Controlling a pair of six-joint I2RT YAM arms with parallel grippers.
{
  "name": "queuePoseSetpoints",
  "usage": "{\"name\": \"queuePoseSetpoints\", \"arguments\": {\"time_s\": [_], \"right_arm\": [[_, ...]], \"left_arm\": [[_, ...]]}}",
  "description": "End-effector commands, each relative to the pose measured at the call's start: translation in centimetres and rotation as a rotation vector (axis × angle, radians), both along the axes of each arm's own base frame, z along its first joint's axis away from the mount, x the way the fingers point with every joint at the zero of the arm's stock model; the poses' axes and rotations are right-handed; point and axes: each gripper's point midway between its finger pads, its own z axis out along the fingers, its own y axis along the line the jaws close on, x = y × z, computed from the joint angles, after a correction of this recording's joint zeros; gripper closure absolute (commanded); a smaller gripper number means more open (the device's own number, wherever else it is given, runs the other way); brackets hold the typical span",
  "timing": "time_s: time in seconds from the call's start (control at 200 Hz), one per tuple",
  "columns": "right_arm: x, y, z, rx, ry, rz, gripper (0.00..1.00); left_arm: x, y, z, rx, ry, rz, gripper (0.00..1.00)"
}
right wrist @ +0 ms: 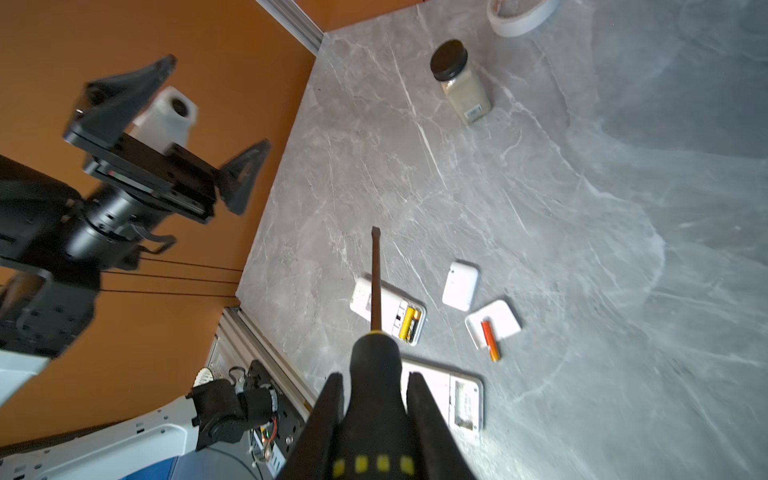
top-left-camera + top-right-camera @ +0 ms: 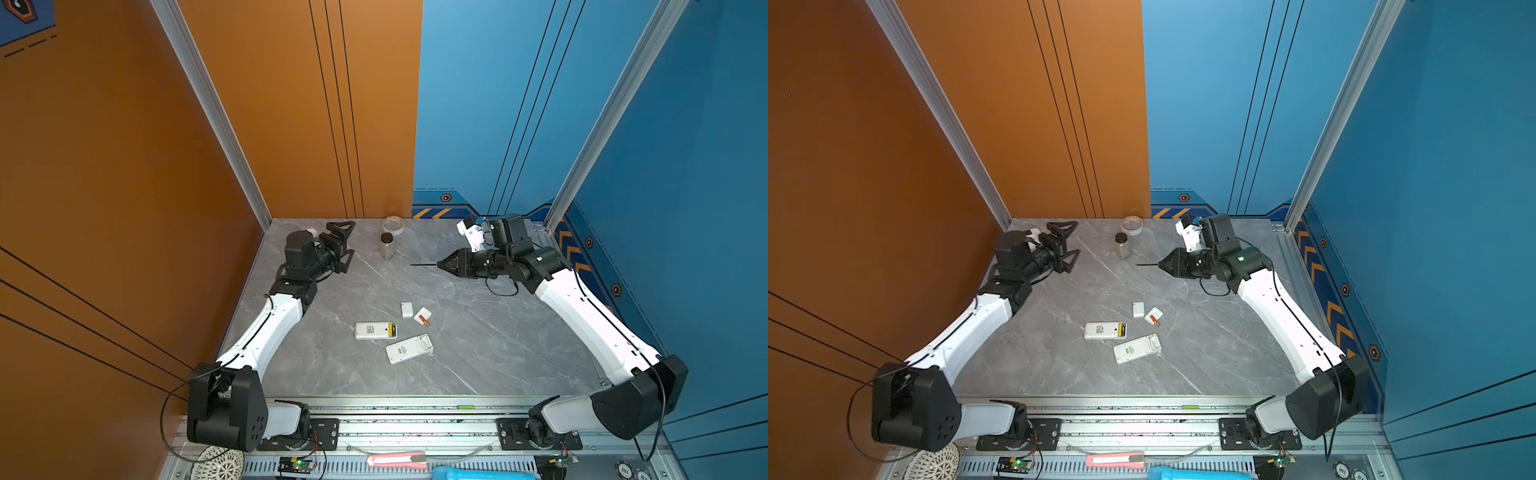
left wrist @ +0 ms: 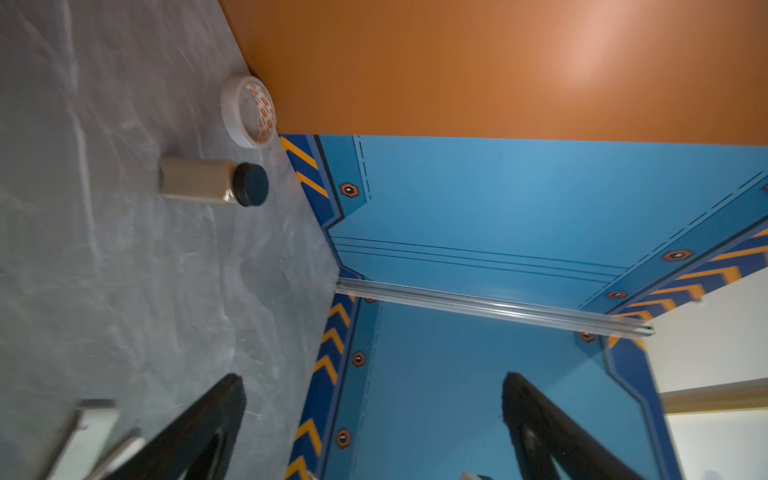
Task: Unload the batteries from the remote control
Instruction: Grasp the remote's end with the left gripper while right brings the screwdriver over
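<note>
Our right gripper (image 1: 374, 382) has its fingers pinching the black-and-yellow handle of a screwdriver (image 1: 374, 349), whose shaft points across the table (image 2: 498, 332). Our left gripper (image 3: 372, 380) is raised near the back corner, fingers spread wide and empty.

The yellow battery (image 1: 409, 324) sits in the open bay of one white remote (image 2: 370, 331). The orange-red battery (image 1: 489, 338) lies loose, partly on a detached cover (image 1: 500, 318) (one end overhangs onto the marble). A second cover (image 1: 460, 286) and a second remote (image 2: 409, 349) lie just beside.

We see a jar (image 1: 461, 81) and a tape roll (image 1: 519, 16) well behind them.
</note>
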Motion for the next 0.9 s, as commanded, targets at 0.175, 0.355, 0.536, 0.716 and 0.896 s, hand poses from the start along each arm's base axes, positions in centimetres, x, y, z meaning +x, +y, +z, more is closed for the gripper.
{"name": "queuePoseSetpoints", "arguments": {"time_s": [0.175, 0.355, 0.536, 0.716, 0.896], "right_arm": [[-2.6, -0.8, -2.6, -0.205, 0.035, 0.064, 1.0], [-3.9, 0.3, -4.0, -0.38, 0.0, 0.17, 1.0], [-4.7, 1.3, -5.0, -0.449, -0.011, 0.215, 1.0], [-5.8, 2.5, -5.7, -0.45, -0.002, 0.254, 1.0], [-6.5, 2.8, -6.4, -0.446, 0.011, 0.29, 1.0]], "left_arm": [[-6.7, 0.3, -6.3, 0.705, 0.045, -0.502, 0.01], [-11.7, -1.1, -11.4, 1.137, 0.016, -0.965, 0.09], [-15.5, -2.5, -16.0, 1.406, -0.073, -1.294, 0.08], [-16.9, -2.0, -20.2, 1.546, -0.028, -1.459, 0.1], [-17.0, -1.0, -22.9, 1.624, 0.01, -1.505, 0.1]]}}
